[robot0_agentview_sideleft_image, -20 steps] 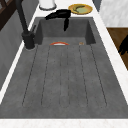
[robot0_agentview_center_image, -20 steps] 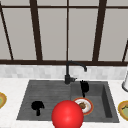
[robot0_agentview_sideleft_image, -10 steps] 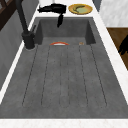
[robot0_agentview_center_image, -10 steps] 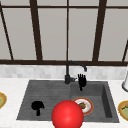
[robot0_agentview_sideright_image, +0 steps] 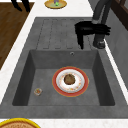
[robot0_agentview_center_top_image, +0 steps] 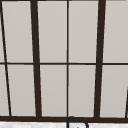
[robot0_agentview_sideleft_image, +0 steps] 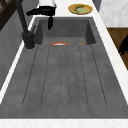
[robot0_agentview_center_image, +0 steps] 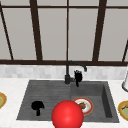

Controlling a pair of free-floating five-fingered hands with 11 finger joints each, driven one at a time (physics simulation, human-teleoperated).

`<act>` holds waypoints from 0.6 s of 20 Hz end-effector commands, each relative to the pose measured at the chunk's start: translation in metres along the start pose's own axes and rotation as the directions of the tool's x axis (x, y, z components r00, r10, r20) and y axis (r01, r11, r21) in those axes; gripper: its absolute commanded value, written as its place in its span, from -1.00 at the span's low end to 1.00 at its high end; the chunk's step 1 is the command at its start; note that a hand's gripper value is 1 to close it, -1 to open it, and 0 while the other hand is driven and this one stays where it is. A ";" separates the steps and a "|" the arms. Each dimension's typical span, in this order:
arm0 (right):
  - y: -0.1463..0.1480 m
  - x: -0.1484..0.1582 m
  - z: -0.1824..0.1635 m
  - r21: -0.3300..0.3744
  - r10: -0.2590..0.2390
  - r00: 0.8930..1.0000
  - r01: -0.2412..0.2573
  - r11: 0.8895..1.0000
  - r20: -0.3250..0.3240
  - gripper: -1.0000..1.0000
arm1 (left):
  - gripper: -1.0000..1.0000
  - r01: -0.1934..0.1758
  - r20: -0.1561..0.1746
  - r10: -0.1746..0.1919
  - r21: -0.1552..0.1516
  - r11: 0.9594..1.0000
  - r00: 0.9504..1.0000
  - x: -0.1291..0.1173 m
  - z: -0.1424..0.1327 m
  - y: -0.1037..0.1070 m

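Note:
My right hand (robot0_agentview_center_image: 78,76) hovers over the back of the sink basin, right beside the black faucet (robot0_agentview_center_image: 67,74). It is open, fingers straight toward the faucet (robot0_agentview_sideright_image: 100,27) and thumb hanging down, as the right side view shows of the right hand (robot0_agentview_sideright_image: 90,28) and the left side view of the same hand (robot0_agentview_sideleft_image: 42,11). My left hand (robot0_agentview_center_image: 37,106) floats open in front of the counter, holding nothing. In the basin lies an orange-rimmed plate (robot0_agentview_sideright_image: 70,81) with a brown lump of food on it.
A red ball (robot0_agentview_center_image: 67,115) hangs in front of the sink. A small round scrap (robot0_agentview_sideright_image: 38,91) lies on the basin floor. Yellow bowls stand on the counter at the left (robot0_agentview_center_image: 1,100) and at the right (robot0_agentview_center_image: 123,110). A white object (robot0_agentview_center_image: 125,82) stands far right. A window (robot0_agentview_center_top_image: 67,57) spans the back wall.
My right hand has drifted a little up and back, closer to the faucet. The left hand, plate and ball have not moved.

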 end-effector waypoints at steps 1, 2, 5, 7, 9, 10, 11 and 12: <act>0.002 -0.001 -0.016 0.118 0.011 1.000 -0.010 0.993 -0.010 -1.00 | 0.00 0.000 0.000 0.000 0.000 1.000 1.000 0.000 0.000 0.000; 0.002 0.000 -0.020 0.141 0.012 1.000 -0.011 0.990 -0.010 -1.00 | 0.00 0.000 0.000 0.000 0.000 1.000 1.000 0.000 0.000 0.000; 0.004 0.000 -0.035 0.203 0.004 1.000 -0.003 0.979 -0.007 -1.00 | 0.00 0.000 0.000 0.000 0.000 1.000 1.000 0.000 0.000 0.000; 0.015 -0.005 -0.044 0.216 -0.010 1.000 0.008 0.976 0.007 -1.00 | 0.00 0.000 0.000 0.000 0.000 1.000 1.000 0.000 0.000 0.000; 0.024 -0.006 -0.056 0.228 -0.013 1.000 0.010 0.974 0.011 -1.00 | 0.00 0.000 0.000 0.000 0.000 1.000 1.000 0.000 0.000 0.000; 0.030 -0.003 -0.062 0.230 -0.006 1.000 0.006 0.973 0.000 -1.00 | 0.00 0.000 0.000 0.000 0.000 1.000 1.000 0.000 0.000 0.000; 0.034 0.002 -0.065 0.229 0.003 1.000 -0.003 0.973 -0.001 -1.00 | 0.00 0.000 0.000 0.000 0.000 1.000 1.000 0.000 0.000 0.000; 0.037 0.006 -0.068 0.225 0.011 1.000 -0.008 0.974 -0.011 -1.00 | 0.00 0.000 0.000 0.000 0.000 1.000 1.000 0.000 0.000 0.000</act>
